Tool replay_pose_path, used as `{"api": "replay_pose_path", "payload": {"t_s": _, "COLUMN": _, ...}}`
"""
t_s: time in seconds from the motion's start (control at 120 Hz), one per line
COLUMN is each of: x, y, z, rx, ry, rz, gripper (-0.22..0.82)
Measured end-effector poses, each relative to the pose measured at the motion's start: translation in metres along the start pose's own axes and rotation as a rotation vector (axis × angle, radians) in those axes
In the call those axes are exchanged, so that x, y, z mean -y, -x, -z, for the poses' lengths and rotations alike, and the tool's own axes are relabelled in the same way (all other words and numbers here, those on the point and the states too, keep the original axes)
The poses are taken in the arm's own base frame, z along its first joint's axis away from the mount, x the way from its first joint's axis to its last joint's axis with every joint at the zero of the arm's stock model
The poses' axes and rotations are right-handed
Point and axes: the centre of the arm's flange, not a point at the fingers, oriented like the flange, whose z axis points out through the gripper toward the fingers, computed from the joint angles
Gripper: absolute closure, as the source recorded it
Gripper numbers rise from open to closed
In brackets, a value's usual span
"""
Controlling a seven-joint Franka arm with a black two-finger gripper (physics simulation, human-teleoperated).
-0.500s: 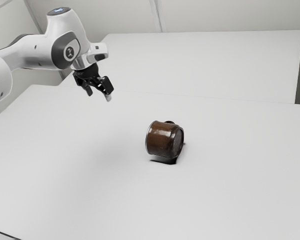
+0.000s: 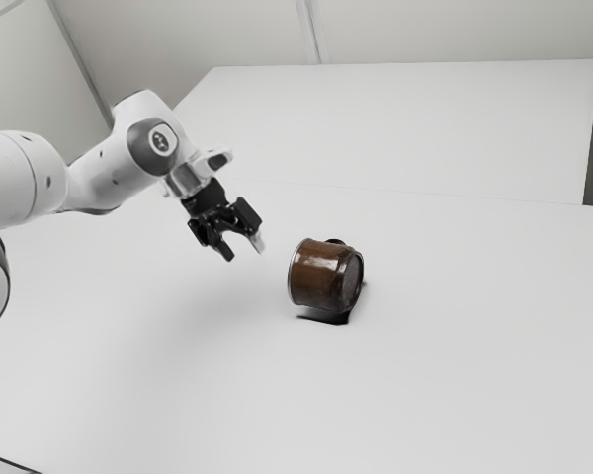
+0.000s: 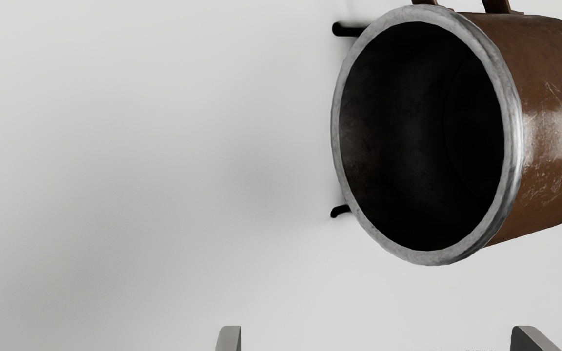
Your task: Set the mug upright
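Note:
My gripper hangs above the table in the exterior view, just to the left of the mug there and not touching it. The brown mug with a grey metal rim lies on its side, its mouth toward the exterior view's left and its base toward the right. In the wrist view the mug shows its dark inside and part of its handle. The fingers of the gripper stand wide apart with nothing between them.
The white table carries the mug. Behind it stands another white surface, with pale walls beyond. A dark line crosses the exterior view's lower left corner.
My arm has reached toward the exterior view's right and lowered, bringing the gripper much closer to the mug. The mug has stayed where it was.

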Motion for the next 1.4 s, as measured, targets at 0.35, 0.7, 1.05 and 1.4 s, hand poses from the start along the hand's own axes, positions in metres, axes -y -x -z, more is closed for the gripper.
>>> {"api": "replay_pose_path", "payload": {"t_s": 0.35, "x": 0.016, "y": -0.028, "z": -0.052, "rx": -0.094, "ry": 0.315, "rz": -0.027, "gripper": 0.00}}
{"api": "replay_pose_path", "payload": {"t_s": 0.7, "x": 0.010, "y": -0.038, "z": -0.058, "rx": -0.179, "ry": 0.437, "rz": -0.179, "gripper": 0.00}}
{"api": "replay_pose_path", "payload": {"t_s": 1.05, "x": -0.003, "y": -0.033, "z": -0.065, "rx": -0.214, "ry": 0.489, "rz": -0.282, "gripper": 0.00}}
{"api": "replay_pose_path", "payload": {"t_s": 1.4, "x": -0.016, "y": -0.026, "z": -0.080, "rx": -0.225, "ry": 0.515, "rz": -0.318, "gripper": 0.18}}
